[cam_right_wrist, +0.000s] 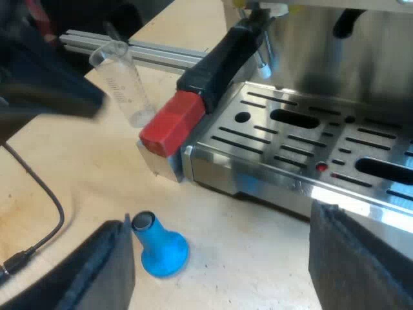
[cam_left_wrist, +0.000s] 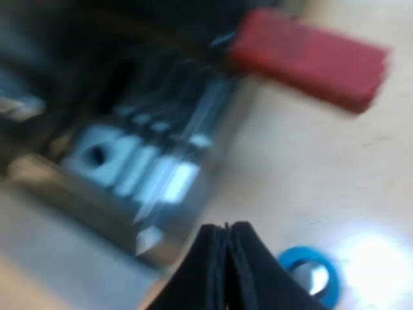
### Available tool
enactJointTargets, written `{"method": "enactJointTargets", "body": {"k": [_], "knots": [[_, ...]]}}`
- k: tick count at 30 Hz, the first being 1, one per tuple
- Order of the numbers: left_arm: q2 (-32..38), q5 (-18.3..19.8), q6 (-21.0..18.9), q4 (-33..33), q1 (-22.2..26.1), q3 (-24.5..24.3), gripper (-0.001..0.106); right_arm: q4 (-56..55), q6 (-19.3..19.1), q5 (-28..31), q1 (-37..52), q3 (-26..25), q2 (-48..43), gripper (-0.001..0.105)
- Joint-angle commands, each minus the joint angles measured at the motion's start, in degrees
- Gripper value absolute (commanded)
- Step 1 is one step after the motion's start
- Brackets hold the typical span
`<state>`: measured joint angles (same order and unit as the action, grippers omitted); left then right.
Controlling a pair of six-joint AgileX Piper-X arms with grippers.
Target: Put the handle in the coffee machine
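**Handle (cam_right_wrist: 222, 58) on a slant, red end (cam_right_wrist: 171, 123) pointing outward**

From the left wrist, the slotted drip tray (cam_left_wrist: 148, 168) comes first. Next is the left gripper (cam_left_wrist: 226, 258), its two black fingers pressed flat together with nothing between them. The blue tamper (cam_left_wrist: 308, 274) sits on the table (cam_left_wrist: 303, 161) just beside the fingertips. The red end (cam_left_wrist: 310, 55) lies ahead of those fingertips, past the tray's corner.

From the right wrist, the measuring glass (cam_right_wrist: 122, 81) stands upright on the table near the red end. The handle's dark shaft climbs from the red end up under the espresso machine (cam_right_wrist: 335, 45), so the red end juts out over the tray's corner, away from the machine. The tamper, metal face up, rests between that red end and the right gripper (cam_right_wrist: 222, 258), whose fingers are spread wide and hold nothing.

The holder looks seated at the machine's front, but whether it is turned fully home cannot be told. Any finishing move depends on that slanted axis. The red end lies straight ahead of the open right gripper, which seems better placed than the closed left one.
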<state>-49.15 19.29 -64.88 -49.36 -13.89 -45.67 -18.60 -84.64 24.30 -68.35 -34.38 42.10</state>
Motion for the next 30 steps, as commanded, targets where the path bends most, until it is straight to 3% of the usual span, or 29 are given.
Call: {"method": "enactJointTargets", "body": {"k": [1,4,6,9,14,16,17,18,22,26,30], "knots": [[5.23,-0.74,0.29,-0.04,3.20,-1.46,0.003,-0.58,0.06,-2.25,0.17,-1.95,-0.27,0.061],[9.77,-0.74,0.00,0.07,7.08,-3.26,0.020,-5.61,0.06,-5.91,1.40,-4.91,0.34,0.061],[12.68,-0.74,-1.44,0.07,9.36,-5.18,0.038,-9.57,-0.26,-7.40,3.48,-8.14,1.31,0.061],[14.87,-0.74,-5.02,0.07,11.19,-7.36,0.050,-12.87,-1.20,-12.55,7.43,-12.92,2.87,0.061],[15.58,-0.23,-13.54,0.07,12.10,-11.32,0.054,-15.52,-3.34,-17.50,11.08,-17.92,4.32,0.061],[15.58,-0.24,-16.28,0.07,12.10,-12.50,0.054,-17.78,-5.67,-17.82,13.49,-21.85,5.23,0.061],[15.58,-0.24,-17.23,0.07,12.10,-13.30,0.054,-22.77,-8.07,-18.06,20.35,-28.04,6.71,0.061],[15.58,-0.24,-17.23,0.07,12.10,-13.82,0.054,-24.18,-8.10,-18.07,23.28,-29.62,6.81,0.061],[15.58,-0.47,-18.25,-0.05,12.10,-15.46,0.054,-25.52,-8.16,-18.79,32.50,-31.79,6.07,0.061],[15.58,-1.62,-19.46,-0.16,12.10,-16.59,0.054,-26.72,-8.16,-27.75,43.88,-31.87,4.60,0.061],[16.56,-2.68,-19.76,-0.81,12.10,-16.67,0.054,-30.42,-9.86,-27.94,54.38,-31.49,3.37,0.061]]}}
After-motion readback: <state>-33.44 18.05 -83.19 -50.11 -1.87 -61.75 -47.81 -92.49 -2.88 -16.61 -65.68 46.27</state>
